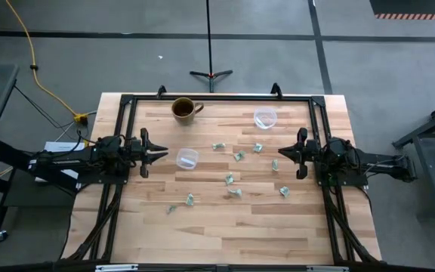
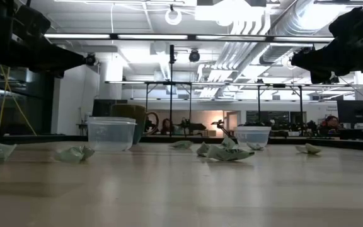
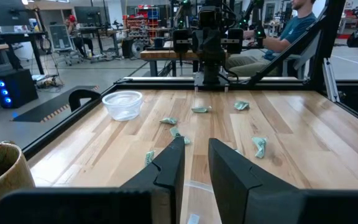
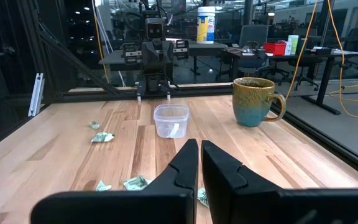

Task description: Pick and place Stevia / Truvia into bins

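Note:
Several small green-and-white sachets [image 1: 239, 156] lie scattered flat on the middle of the wooden table [image 1: 225, 234]. One clear cup [image 1: 186, 159] stands just in front of my left gripper [image 1: 161, 153], with a sachet [image 4: 174, 129] inside it. The other clear cup [image 1: 265, 119] stands near the far edge, toward the right. My left gripper [image 3: 195, 144] hovers level, its fingers a small gap apart, holding nothing. My right gripper [image 1: 283, 155] hovers at the right side with its fingers [image 4: 199, 144] together, beside a sachet [image 1: 275, 164].
A brown-and-teal ceramic mug [image 1: 183, 109] stands near the far-left corner. A black metal frame [image 1: 217, 97] runs along the table's far edge and sides. Bare wood spreads along the near edge. A seated person [image 3: 291, 31] shows beyond the table.

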